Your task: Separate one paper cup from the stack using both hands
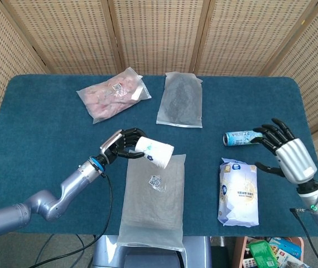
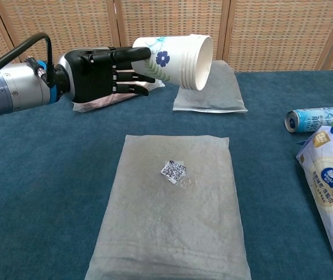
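My left hand (image 1: 123, 143) (image 2: 99, 74) grips the stack of white paper cups (image 1: 155, 152) (image 2: 176, 60) with blue flower prints. It holds the stack on its side in the air, rims pointing right, over the top edge of the large grey pouch (image 1: 153, 198) (image 2: 170, 210). My right hand (image 1: 289, 153) hovers at the right side of the table near the can, fingers spread and holding nothing. The chest view does not show the right hand.
A pink packet (image 1: 113, 92) (image 2: 90, 98) and a grey packet (image 1: 180, 99) (image 2: 208, 86) lie at the back. A blue can (image 1: 241, 137) (image 2: 319, 118) lies on its side at the right, and a white-blue bag (image 1: 237, 191) (image 2: 332, 185) sits in front of it. The tabletop is blue cloth (image 1: 36, 123).
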`<state>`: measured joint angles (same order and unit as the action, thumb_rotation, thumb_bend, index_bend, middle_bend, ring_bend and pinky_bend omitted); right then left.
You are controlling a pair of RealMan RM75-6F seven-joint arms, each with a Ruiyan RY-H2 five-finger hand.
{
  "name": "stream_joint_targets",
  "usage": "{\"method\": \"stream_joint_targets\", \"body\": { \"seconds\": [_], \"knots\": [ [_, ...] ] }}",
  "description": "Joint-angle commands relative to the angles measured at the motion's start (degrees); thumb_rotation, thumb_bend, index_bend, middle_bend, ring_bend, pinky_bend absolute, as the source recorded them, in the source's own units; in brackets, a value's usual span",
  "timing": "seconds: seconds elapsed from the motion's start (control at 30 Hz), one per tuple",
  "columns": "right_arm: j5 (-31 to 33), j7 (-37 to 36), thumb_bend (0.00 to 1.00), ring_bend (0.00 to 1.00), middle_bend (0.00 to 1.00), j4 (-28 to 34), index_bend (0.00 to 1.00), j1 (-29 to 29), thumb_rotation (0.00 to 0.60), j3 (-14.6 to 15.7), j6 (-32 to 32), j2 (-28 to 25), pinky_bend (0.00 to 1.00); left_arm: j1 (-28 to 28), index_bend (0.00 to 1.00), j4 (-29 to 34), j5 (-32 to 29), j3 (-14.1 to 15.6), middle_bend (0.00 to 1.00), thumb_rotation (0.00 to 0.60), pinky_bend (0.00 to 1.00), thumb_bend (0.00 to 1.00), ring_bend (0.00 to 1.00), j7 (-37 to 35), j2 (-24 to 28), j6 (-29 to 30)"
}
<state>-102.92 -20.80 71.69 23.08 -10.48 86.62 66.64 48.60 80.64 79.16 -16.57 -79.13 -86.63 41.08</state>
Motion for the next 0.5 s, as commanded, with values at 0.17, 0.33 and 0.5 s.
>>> {"method": "stream_joint_targets", "body": {
  "seconds": [0.17,0.33,0.5],
  "knots": [
    [-5.9,-0.3,0.15,0.33,0.43,-2.4,0.47,4.9,0.6,0.8,1.6,1.3,0.21,0.6,0.48,-0.8,-0.2,-0.1,0.5,0.6,0.48,0.16,0.44,-0.5,-0.6,-0.5],
    [-9.5,0.8,0.19,0.34,0.45,-2.6,0.47,8.9,0.6,1.5,0.8,2.3,0.22,1.3,0.48,-1.4,-0.4,-0.3,0.5,0.6,0.48,0.16,0.44,-0.5,-1.2,-1.2],
    [-10.8,2.4,0.2,0.35,0.46,-1.1,0.47,12.5,0.6,1.5,-0.7,3.6,0.23,2.4,0.48,-1.8,-0.5,-0.4,0.5,0.6,0.48,0.16,0.44,0.2,-1.8,-2.2]
  ]
}}
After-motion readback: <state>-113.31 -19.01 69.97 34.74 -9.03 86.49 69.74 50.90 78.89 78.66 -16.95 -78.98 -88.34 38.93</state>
